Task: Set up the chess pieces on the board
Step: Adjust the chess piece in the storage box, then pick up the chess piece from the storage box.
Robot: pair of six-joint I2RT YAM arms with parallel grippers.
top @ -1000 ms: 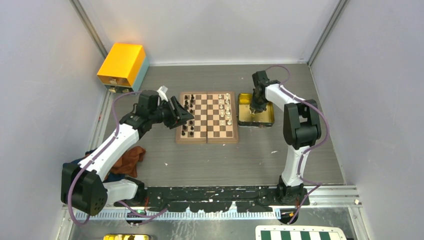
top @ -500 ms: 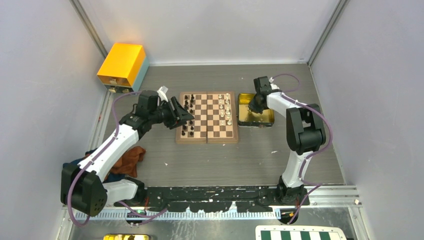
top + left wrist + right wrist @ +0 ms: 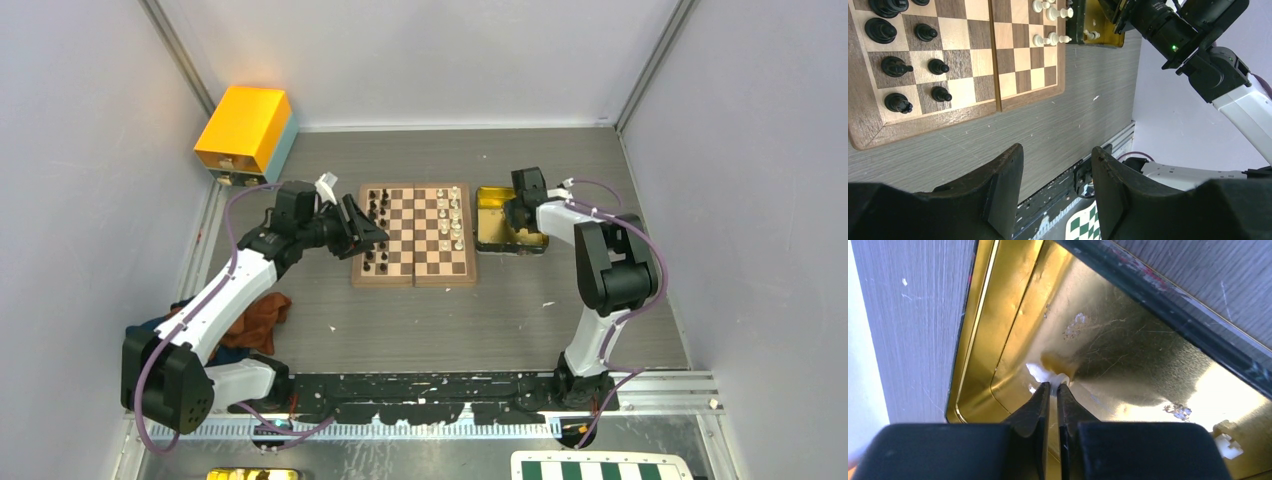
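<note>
Since a second ago the right arm has swung its wrist round toward the right side of the gold tray and its fingers have drawn together, while the left arm has not stirred. The right gripper reaches down into the gold tray, its jaws closed to a thin slit, and the tips pinch a cream-white piece lying on the tray floor near a corner. A second cream piece lies well apart from it in the same tray. The tray sits just beside the right edge of the board, which lies mid-table. Black pieces stand in the board's left columns and cream-white pieces in the far part of its right ones. The left gripper hovers over the table by the board's left edge, its jaws about half open with nothing between them
</note>
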